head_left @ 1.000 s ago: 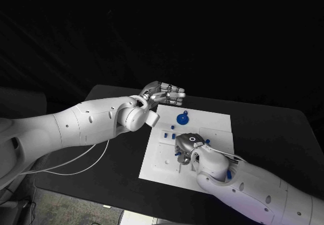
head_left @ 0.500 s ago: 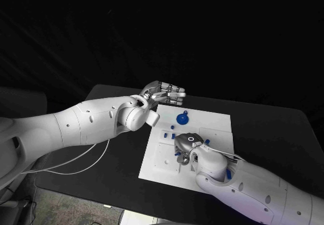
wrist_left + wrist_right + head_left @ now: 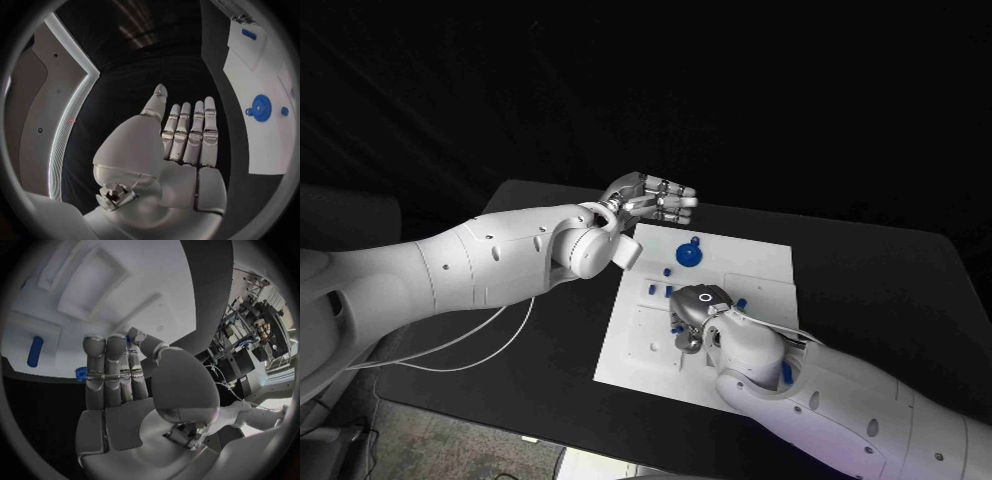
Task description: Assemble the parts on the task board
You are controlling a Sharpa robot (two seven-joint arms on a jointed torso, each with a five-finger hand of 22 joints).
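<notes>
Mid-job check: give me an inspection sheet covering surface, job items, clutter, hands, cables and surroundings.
Surface: black table, white task board in the middle.
Job's things: round blue part on the board's far end; small blue parts near the right hand.
Clutter: nothing seen.
Hands: left hand beyond the board's far corner, fingers straight, holds nothing; right hand over the board's middle, grasp unclear.
Cables: white cable under left arm.
Surroundings: dark.
</notes>
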